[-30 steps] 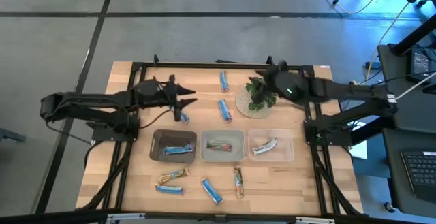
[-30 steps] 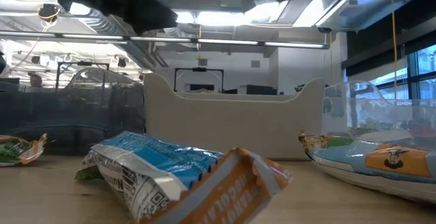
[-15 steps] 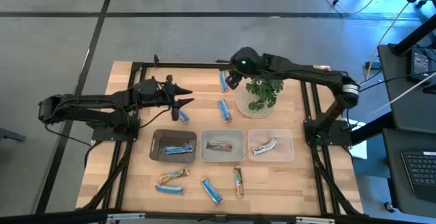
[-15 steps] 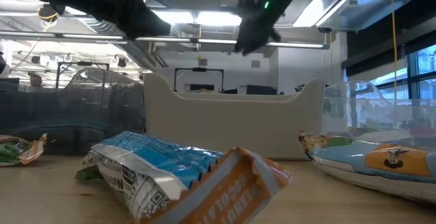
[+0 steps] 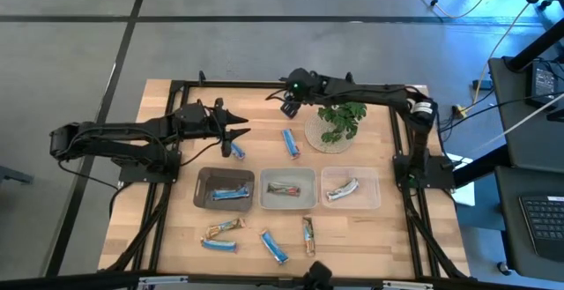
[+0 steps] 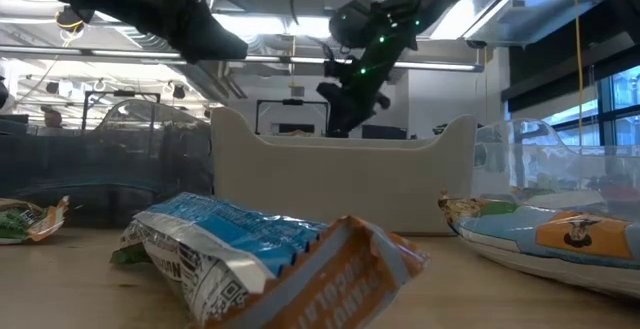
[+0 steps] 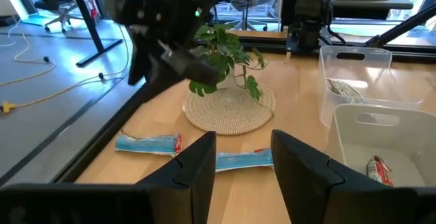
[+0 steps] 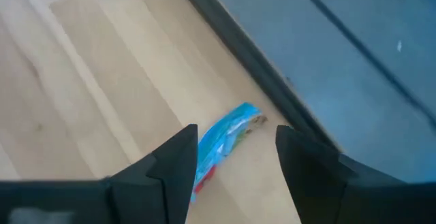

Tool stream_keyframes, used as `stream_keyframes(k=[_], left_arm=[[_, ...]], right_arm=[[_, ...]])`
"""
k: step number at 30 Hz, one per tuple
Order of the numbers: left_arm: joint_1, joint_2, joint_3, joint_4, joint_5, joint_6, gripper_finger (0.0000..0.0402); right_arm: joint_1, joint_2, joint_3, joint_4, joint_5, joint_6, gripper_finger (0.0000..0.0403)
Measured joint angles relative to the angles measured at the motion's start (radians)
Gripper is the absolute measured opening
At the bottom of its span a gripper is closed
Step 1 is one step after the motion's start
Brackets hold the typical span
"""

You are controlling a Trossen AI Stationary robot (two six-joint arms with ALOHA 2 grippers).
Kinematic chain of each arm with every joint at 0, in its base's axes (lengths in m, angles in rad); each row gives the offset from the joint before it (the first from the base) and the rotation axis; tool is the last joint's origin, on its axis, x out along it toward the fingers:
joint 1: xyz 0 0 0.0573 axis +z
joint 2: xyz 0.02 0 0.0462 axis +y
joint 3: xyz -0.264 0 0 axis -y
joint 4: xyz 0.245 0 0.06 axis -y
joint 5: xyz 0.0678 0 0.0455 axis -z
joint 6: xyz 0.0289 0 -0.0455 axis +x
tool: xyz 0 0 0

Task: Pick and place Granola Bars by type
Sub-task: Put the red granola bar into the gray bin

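Granola bars lie scattered. One blue bar (image 8: 223, 146) lies by the far edge, a second blue bar (image 5: 289, 143) sits mid-table, and a third (image 5: 236, 151) lies below my left gripper. Several more, among them one (image 5: 274, 247), lie along the near edge. A blue bar (image 5: 227, 193) is in the dark tray, a brown/red one (image 5: 284, 189) in the middle tray and a silvery one (image 5: 342, 189) in the clear tray. My right gripper (image 8: 236, 135) hangs open over the far blue bar, one finger on either side. My left gripper (image 5: 238, 131) is open and hovers left of centre.
A leafy plant (image 5: 339, 118) on a round woven plate (image 7: 228, 112) stands just right of my right gripper. The three trays (image 5: 379, 189) sit in a row at mid-table. A black frame rail (image 8: 272, 88) runs along the far edge, close behind the blue bar.
My right arm has swung from above the plant toward the table's left and far edge. It has come down over the blue bar lying there. No bar has moved.
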Motion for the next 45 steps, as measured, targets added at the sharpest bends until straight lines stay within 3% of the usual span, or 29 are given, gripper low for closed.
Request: stream_keyframes(k=[6, 12, 19, 25, 45], left_arm=[[0.000, 0.000, 0.000, 0.000, -0.002, 0.088, 0.0134], [0.000, 0.000, 0.000, 0.000, -0.003, 0.139, 0.0134], [0.000, 0.000, 0.000, 0.000, -0.014, 0.160, 0.0135], [0.000, 0.000, 0.000, 0.000, -0.051, 0.161, 0.0133], [0.000, 0.000, 0.000, 0.000, -0.060, 0.156, 0.0136]], right_arm=[[-0.028, 0.039, 0.000, -0.006, -0.076, 0.090, 0.0211], [-0.055, 0.074, 0.000, 0.001, -0.121, 0.194, 0.0269], [-0.056, 0.082, 0.000, -0.033, -0.120, 0.137, 0.0307], [-0.039, 0.087, -0.001, -0.060, -0.201, 0.218, 0.0302], [-0.041, 0.219, -0.001, -0.050, -0.242, 0.213, 0.0253]])
